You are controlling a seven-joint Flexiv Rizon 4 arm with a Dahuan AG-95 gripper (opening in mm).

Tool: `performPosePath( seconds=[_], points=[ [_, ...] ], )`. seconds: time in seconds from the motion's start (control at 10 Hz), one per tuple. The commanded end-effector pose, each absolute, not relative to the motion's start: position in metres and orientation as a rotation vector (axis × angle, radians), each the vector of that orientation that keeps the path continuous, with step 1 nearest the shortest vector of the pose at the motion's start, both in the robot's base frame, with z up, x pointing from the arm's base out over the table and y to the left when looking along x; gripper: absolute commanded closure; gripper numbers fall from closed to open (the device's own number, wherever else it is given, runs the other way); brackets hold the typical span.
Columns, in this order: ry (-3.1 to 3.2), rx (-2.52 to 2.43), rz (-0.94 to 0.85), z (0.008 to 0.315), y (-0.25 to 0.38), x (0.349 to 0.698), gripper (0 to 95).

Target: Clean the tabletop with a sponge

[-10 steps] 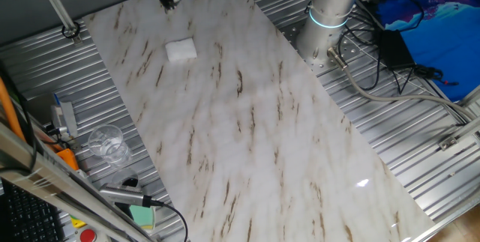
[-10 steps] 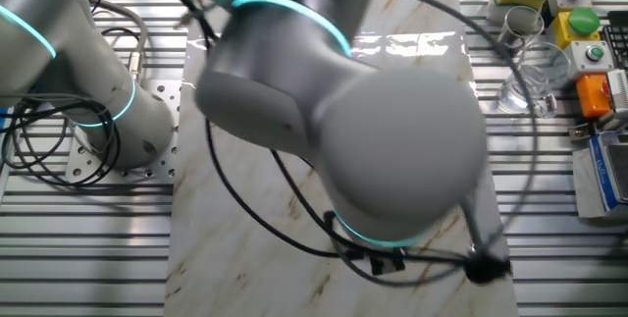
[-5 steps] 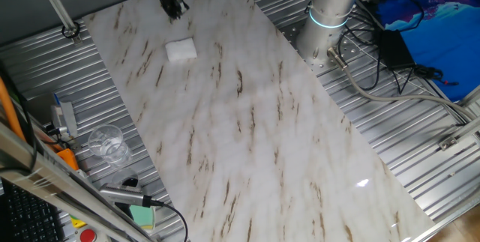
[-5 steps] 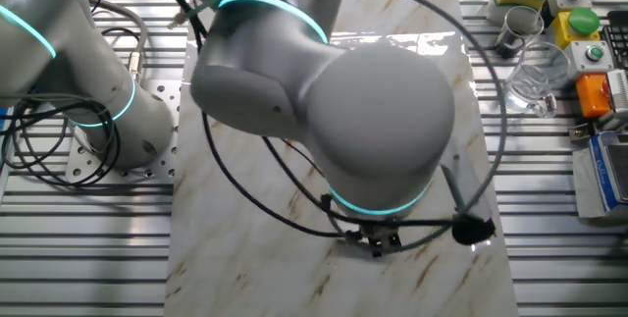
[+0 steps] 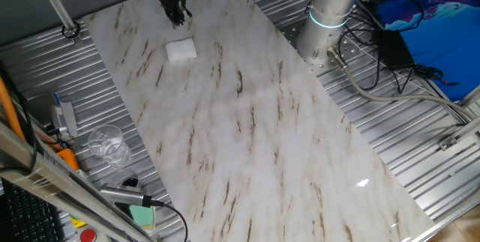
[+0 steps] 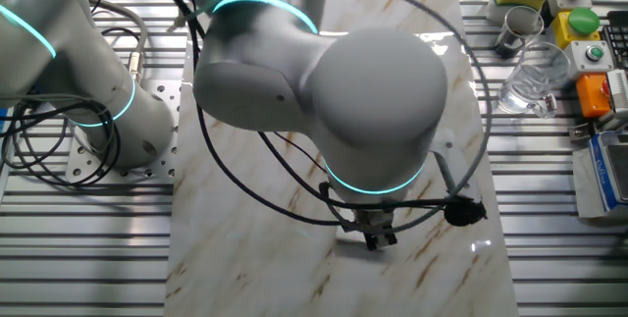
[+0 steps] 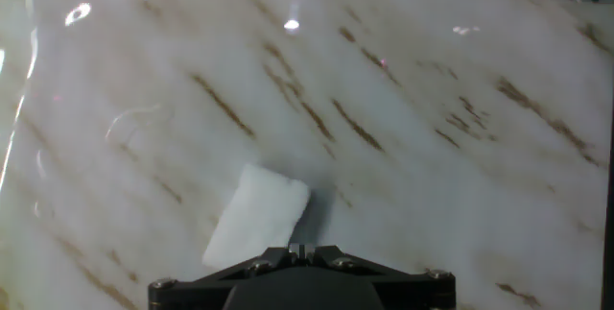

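Sponge [image 5: 181, 50]: flat on the tabletop [image 5: 255, 122], near its far end, untouched. Gripper [image 5: 175, 17]: above and just beyond the sponge; whether its fingers are parted, cannot tell. Advice: centre over the sponge, match its tilt, descend straight.

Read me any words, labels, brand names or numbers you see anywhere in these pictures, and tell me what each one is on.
No text can be read in any view.
The button box beside the tabletop has green and red buttons; any lettering is too small to read.
The sponge and end effector show no markings.
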State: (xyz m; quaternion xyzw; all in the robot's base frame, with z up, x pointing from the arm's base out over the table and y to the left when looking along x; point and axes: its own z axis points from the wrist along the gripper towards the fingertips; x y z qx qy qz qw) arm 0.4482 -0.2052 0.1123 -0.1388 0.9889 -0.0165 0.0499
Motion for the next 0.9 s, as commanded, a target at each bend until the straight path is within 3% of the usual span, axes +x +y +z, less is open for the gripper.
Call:
performPosePath(
  seconds=[0.1,0.9],
  points=[
    [3.008,-0.445,-0.04,0.1145,-0.2044,0.4438,95.0],
    [3.018,-0.428,-0.032,0.1144,-0.204,0.4414,95.0]
  ],
)
